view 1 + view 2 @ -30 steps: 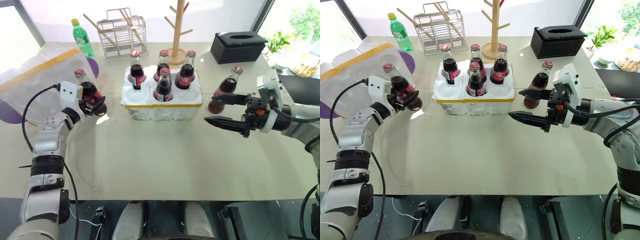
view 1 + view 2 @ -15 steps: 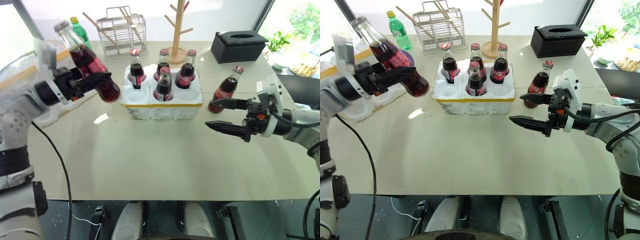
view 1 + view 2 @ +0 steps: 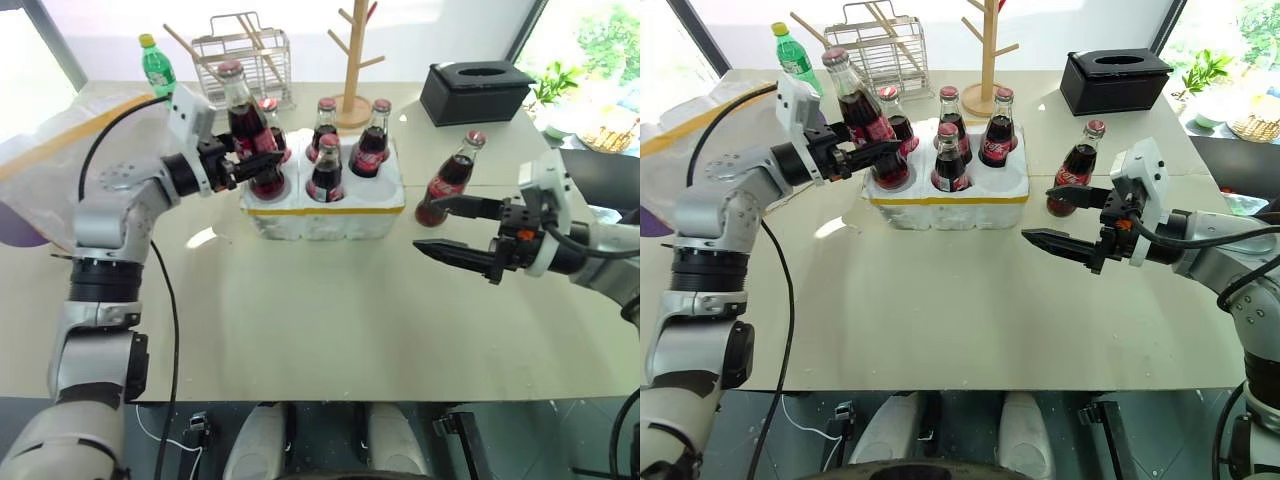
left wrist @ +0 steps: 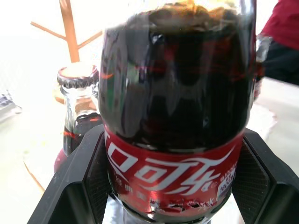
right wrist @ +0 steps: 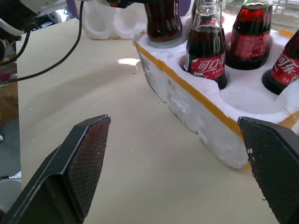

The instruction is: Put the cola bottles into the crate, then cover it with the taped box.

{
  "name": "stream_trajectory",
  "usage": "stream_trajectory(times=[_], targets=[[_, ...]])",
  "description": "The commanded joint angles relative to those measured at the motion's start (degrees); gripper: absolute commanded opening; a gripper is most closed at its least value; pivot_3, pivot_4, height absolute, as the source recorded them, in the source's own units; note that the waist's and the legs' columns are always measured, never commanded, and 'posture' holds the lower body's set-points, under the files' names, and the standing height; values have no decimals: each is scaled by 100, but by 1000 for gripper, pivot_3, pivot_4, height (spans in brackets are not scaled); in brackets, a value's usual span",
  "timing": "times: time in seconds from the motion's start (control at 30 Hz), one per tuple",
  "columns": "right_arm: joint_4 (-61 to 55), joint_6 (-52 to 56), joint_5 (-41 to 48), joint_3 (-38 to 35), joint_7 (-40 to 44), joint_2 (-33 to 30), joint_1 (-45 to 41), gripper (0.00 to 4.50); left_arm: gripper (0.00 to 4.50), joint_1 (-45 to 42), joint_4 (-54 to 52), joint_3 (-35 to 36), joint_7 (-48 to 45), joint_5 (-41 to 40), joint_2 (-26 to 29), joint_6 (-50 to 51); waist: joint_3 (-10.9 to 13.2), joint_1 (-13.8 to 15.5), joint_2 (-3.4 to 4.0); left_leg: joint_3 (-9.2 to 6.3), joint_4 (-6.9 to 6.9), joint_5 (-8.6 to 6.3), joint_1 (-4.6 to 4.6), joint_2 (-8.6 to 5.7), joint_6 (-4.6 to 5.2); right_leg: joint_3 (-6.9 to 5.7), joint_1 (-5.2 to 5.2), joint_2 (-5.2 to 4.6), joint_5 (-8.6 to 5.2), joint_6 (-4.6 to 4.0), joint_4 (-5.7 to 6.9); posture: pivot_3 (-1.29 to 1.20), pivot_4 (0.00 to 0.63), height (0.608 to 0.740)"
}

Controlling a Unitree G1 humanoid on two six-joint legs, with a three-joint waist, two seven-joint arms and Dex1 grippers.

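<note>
My left gripper (image 3: 248, 165) is shut on a cola bottle (image 3: 238, 115) with a red cap, held upright at its red label (image 4: 173, 179). The bottle's base is at the mouth of the crate's near left well; whether it rests there I cannot tell. The crate (image 3: 322, 212), a low white foam tray with a thin yellow band, has several more cola bottles standing in it. One loose cola bottle (image 3: 452, 178) stands on the table right of the crate. My right gripper (image 3: 428, 224) is open just in front of that bottle. The taped box (image 3: 60, 150) lies at the far left.
A green plastic bottle (image 3: 157, 72), a wire rack (image 3: 240, 62) and a wooden mug tree (image 3: 355, 60) stand behind the crate. At the back right is a black tissue box (image 3: 475, 92). The crate's near right well (image 5: 252, 95) is empty.
My left arm lifted the cola bottle from beside the taped box and swung it right to the crate. It was tilted half a second ago and is upright now. The right gripper stayed put.
</note>
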Motion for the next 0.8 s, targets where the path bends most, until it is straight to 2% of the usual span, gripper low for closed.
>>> stream_trajectory(times=[0.03,0.23,0.3,0.37,0.6,0.8], targets=[[-185,-58,94,-197,-67,21,3,4500,2801,-240,193,11,14,273,-161,-589,0,6,-1,0,0,0,0,0,0,0,-1,0,0,0,0,0,150,740],[-123,-123,37,-145,-126,61,5,4500,2801,-139,404,-89,-31,474,-415,-609,0,6,-1,0,1,0,-1,1,0,0,-1,0,0,1,1,0,150,740],[-83,-183,-57,-104,-155,80,14,4500,3840,-46,442,-126,-34,554,-478,-651,0,19,-1,-1,1,0,-1,2,0,0,-1,0,0,1,1,0,150,740],[-32,-248,-183,-57,-217,101,21,4500,4467,84,418,-168,-50,606,-524,-707,0,18,0,-3,2,0,-1,2,1,0,1,-2,1,1,2,0,150,740],[258,-250,-419,-210,-498,209,200,4500,4467,486,-479,83,84,293,-488,-185,-2,11,1,-3,5,0,2,4,1,1,4,-3,1,3,4,0,150,740],[738,-396,-811,-442,-1043,390,340,4500,4467,815,-1940,822,155,-718,51,1174,-2,-8,2,-3,5,0,1,10,0,2,0,-2,2,3,5,0,150,740]])
